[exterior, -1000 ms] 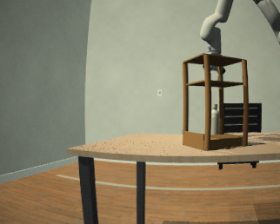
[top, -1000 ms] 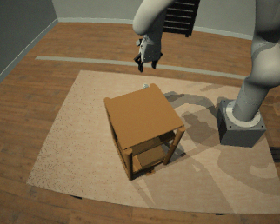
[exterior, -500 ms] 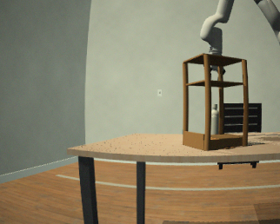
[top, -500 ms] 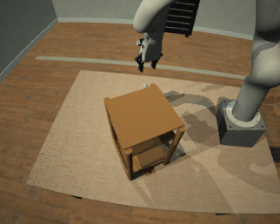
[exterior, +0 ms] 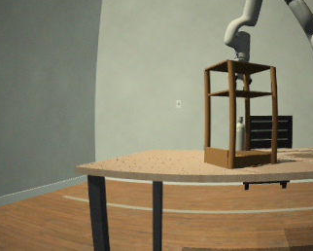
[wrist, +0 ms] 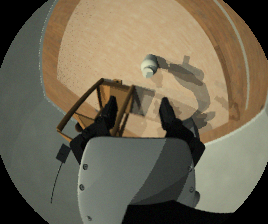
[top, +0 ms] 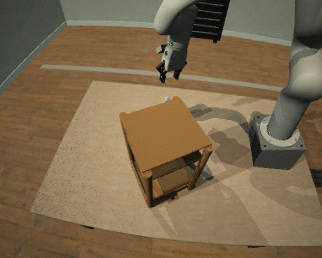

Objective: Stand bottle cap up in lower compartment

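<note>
walls (exterior: 150, 55): grey-green | floor (top: 49, 57): wood planks | table (exterior: 150, 163): speckled

Brown wood shelving unit (top: 165, 129); pale grey bottle (exterior: 240, 134) below the black fingers (top: 162, 73); light speckled tan bench (top: 79, 177); off-white arm (top: 309, 67); grey-green walls (exterior: 150, 55).

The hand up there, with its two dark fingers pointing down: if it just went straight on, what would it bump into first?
Probably the pale bottle standing behind the brown wooden shelving unit. The open, empty hand points down near its cap, though depth is unclear; it might meet the speckled tan table instead.
</note>
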`<state>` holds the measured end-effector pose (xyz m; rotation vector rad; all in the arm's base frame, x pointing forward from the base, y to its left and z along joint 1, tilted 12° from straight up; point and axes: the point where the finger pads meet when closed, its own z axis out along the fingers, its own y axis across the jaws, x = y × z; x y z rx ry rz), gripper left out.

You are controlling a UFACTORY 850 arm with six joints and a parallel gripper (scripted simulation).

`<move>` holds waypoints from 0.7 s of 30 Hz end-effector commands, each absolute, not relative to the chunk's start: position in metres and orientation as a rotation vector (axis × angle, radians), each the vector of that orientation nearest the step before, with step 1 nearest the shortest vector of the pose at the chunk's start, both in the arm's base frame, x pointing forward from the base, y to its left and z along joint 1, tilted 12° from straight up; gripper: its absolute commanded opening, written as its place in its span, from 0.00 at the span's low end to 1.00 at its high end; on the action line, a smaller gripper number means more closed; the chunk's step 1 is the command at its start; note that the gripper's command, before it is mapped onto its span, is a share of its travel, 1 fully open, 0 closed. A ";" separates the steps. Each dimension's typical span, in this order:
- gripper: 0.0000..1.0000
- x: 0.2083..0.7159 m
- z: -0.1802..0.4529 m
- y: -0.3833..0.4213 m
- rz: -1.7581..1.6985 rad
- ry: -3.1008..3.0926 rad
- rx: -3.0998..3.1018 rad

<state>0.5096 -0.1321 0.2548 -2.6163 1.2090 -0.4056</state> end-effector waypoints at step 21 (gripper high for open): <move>0.82 0.510 0.254 -0.133 -0.476 1.019 -2.593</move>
